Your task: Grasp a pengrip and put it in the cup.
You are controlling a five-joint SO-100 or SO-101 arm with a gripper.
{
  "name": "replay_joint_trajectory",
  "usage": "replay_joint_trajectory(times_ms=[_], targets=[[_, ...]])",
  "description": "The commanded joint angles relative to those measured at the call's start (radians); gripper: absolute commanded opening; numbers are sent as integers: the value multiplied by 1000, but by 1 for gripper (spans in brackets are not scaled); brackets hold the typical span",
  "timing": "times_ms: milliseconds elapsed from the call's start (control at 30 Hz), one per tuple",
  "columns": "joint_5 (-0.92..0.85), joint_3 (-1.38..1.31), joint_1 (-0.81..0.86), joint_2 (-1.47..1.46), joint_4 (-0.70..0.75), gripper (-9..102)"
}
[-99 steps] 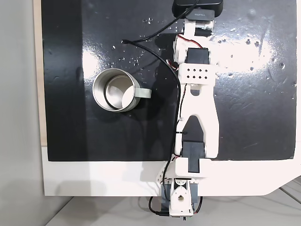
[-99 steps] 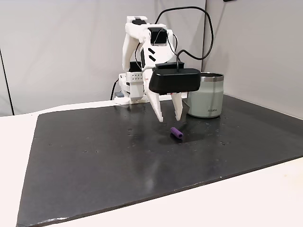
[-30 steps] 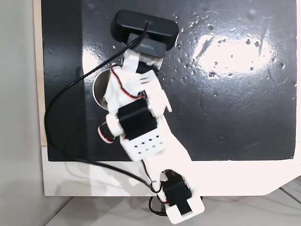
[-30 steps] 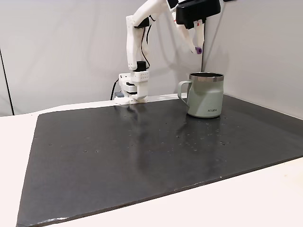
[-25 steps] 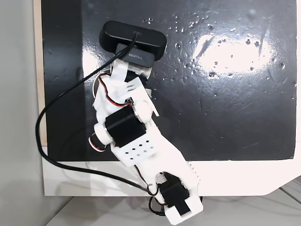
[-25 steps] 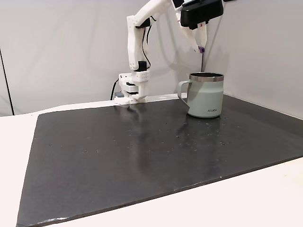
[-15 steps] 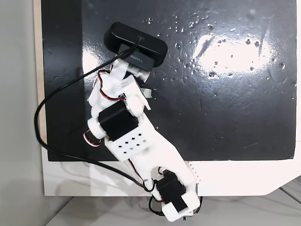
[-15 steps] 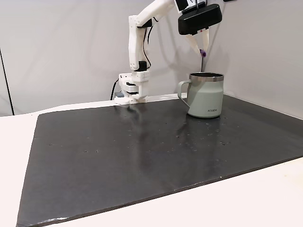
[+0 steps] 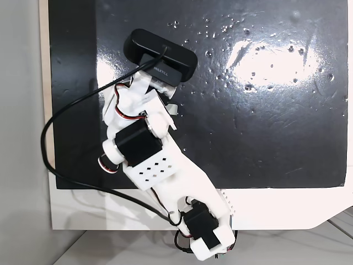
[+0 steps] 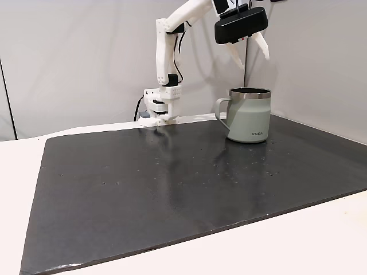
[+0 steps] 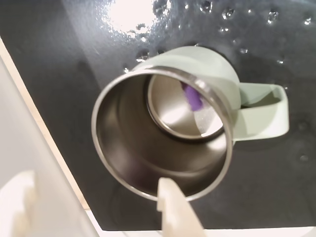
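The pale green cup point(image 10: 250, 116) stands upright at the back right of the black mat, handle to the left in a fixed view. My gripper point(image 10: 254, 63) hangs open just above its rim, nothing between the white fingers. In the wrist view I look down into the cup point(image 11: 123, 148), and the purple pengrip point(image 11: 192, 96) is inside it, near the far edge of the shiny bottom. One white fingertip point(image 11: 168, 195) shows over the cup's near rim. From above, the arm point(image 9: 149, 149) and its black camera head point(image 9: 160, 49) cover the cup.
The black mat point(image 10: 172, 183) lies on a white table, with the arm's base point(image 10: 160, 106) at its back edge. A black cable point(image 9: 60, 121) loops off the mat's left side in a fixed view. A grey wall stands close behind the cup.
Half a second ago the gripper held the pengrip above the cup. Now the jaws have spread and the pengrip has left them and is in the cup. The arm barely moved.
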Motion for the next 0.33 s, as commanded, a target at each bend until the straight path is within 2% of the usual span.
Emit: replay_joint_trajectory(times_ms=[0, 300], targets=[[9, -55, -9, 38, 8, 30], [18, -55, -28, 40, 8, 29]])
